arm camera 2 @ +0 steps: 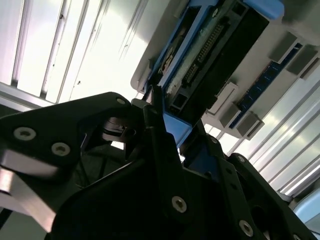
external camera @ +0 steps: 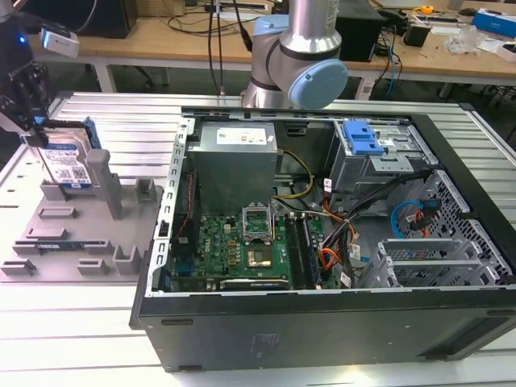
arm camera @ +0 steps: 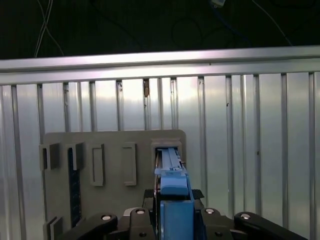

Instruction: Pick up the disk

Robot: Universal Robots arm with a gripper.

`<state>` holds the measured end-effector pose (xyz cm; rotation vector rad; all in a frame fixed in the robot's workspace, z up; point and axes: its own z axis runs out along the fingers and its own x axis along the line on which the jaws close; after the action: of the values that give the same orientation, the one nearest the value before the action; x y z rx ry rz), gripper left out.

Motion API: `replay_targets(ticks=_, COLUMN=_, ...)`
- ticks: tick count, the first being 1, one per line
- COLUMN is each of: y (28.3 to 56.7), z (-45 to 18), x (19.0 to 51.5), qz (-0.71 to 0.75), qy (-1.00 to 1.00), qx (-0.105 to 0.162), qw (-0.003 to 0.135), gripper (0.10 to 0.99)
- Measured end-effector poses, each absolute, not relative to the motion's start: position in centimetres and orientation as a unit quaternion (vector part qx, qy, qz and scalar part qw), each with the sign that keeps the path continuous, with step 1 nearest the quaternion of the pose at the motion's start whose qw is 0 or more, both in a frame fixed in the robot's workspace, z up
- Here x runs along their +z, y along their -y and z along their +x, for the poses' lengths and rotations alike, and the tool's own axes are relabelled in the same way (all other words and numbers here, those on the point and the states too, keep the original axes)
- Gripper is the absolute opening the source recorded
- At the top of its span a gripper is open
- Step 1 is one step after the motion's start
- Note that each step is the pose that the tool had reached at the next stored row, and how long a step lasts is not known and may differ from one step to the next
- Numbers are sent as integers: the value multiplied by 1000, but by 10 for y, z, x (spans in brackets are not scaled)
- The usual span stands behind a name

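The gripper is closed on the disk, its black fingers clamped narrowly against the two flat faces near the upper edge. The disk stands upright on edge at the exterior view's left, its white-and-blue label facing the camera and a blue side rail along its far edge. In the first wrist view the blue rail runs straight between the gripper's jaws toward a slot in the grey fixture plate. Whether the disk's lower edge still sits in that slot cannot be determined.

The fixture plate carries several raised grey blocks and holders; one tall grey post stands just beside the disk. An open computer case lies at the exterior view's right, well apart from the disk. It contains a grey power supply, a green motherboard, a blue drive bracket and loose cables. The arm's base joint rises behind the case.

Fixture and case rest on a ribbed metal table. Wooden workbenches with equipment stand in the background.
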<state>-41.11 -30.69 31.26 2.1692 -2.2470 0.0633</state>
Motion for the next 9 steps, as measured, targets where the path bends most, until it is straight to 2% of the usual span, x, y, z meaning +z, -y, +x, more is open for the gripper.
replay_targets(ticks=9, y=307, z=-411, x=364, qz=694, qy=719, qx=20, qw=9, gripper=365)
